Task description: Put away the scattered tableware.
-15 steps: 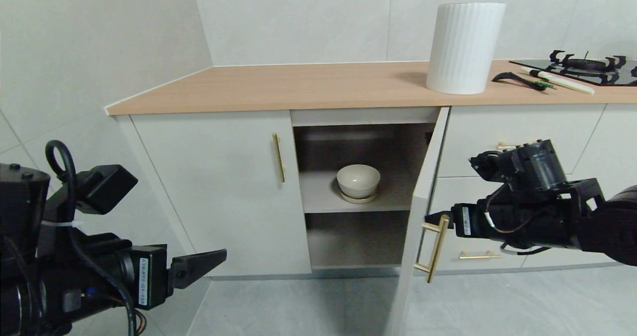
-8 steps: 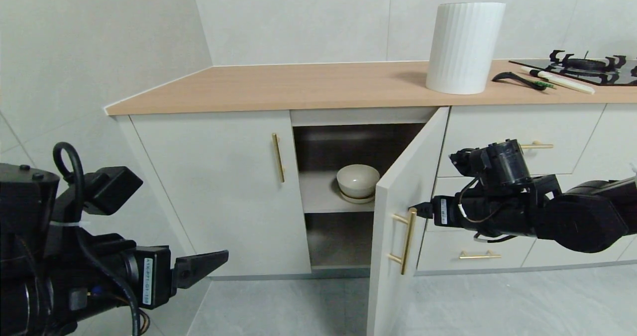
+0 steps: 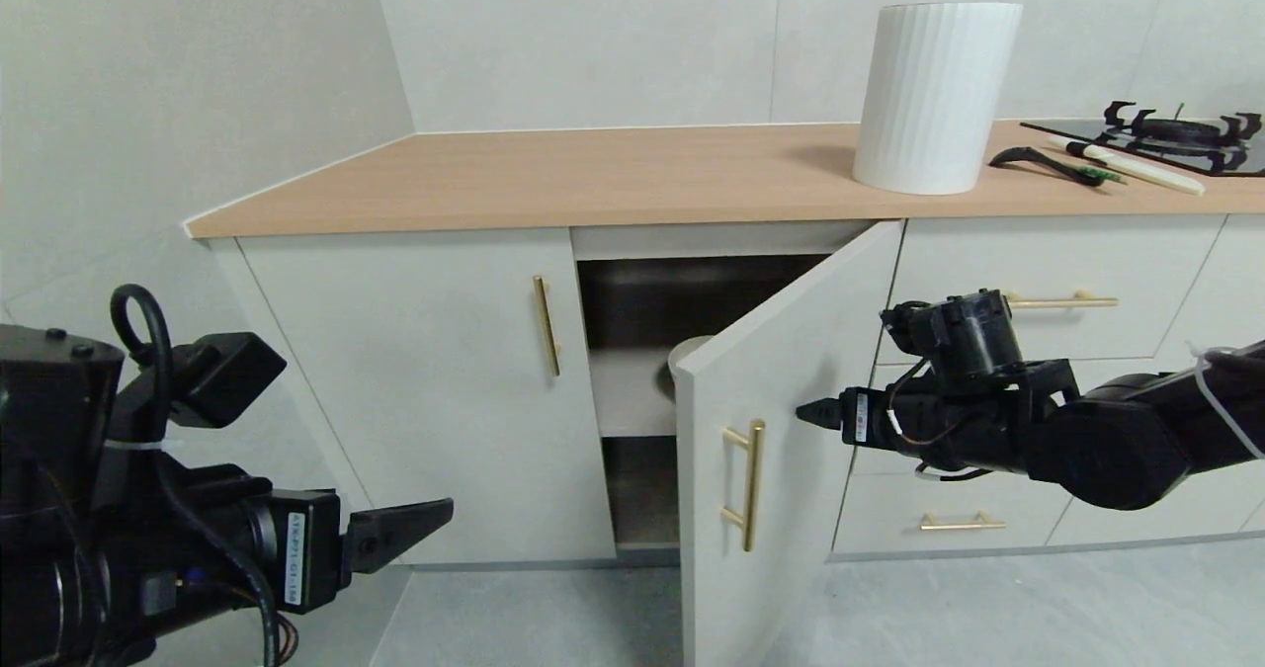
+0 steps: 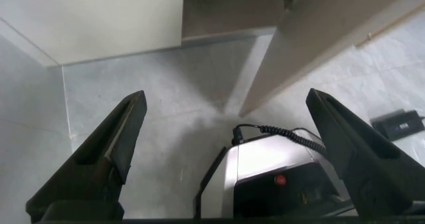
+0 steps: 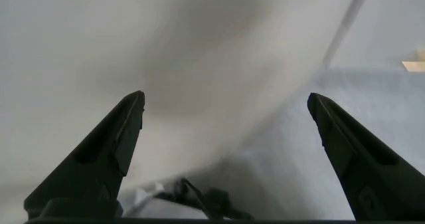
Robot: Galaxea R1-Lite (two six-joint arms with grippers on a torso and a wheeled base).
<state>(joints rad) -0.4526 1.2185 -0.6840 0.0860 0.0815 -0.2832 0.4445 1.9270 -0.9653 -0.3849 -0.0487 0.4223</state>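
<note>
We are holding our right pincer (image 3: 801, 412) wide open by the half-shut cupboard door (image 3: 771, 351).
Our left pincer (image 3: 445, 511) is hanging wide open too, low on the left.

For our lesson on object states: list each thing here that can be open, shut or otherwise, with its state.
Right cabinet door, half open.
Left cabinet door, shut.
Drawers, shut.
Bowl, on the shelf, mostly hidden by the door.
Left hand, open, empty.
Right hand, open, empty, at the door's outer face.
</note>
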